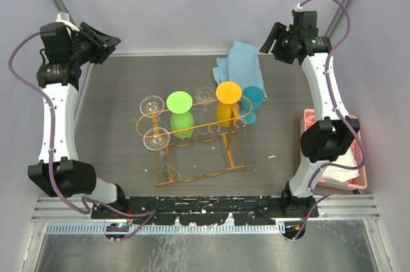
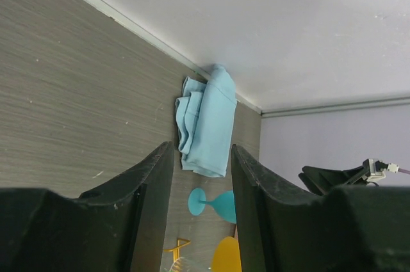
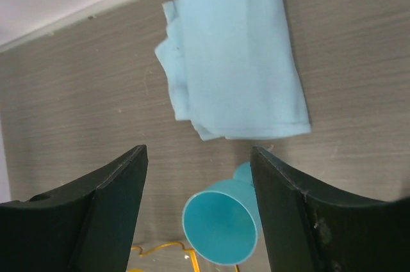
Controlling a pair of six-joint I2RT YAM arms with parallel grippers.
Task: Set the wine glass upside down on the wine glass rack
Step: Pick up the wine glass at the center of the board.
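Observation:
The orange-gold wine glass rack (image 1: pixel 225 154) stands mid-table. Upside down on it hang a green glass (image 1: pixel 180 102), an orange glass (image 1: pixel 229 92) and clear glasses (image 1: pixel 156 138). A blue wine glass (image 1: pixel 252 102) stands mouth up on the table, just right of the rack. The right wrist view looks down into this blue wine glass (image 3: pixel 221 227), which is below my open, empty right gripper (image 3: pixel 198 157) and well apart from it. My left gripper (image 2: pixel 202 157) is open and empty too, raised over the far left corner (image 1: pixel 109 44). The right gripper (image 1: pixel 270 39) hangs at the far right.
A folded light-blue cloth (image 1: pixel 239 62) lies behind the rack near the back wall. A pink basket (image 1: pixel 360 184) sits at the table's right edge beside the right arm. Grey walls close the table in at the back and sides.

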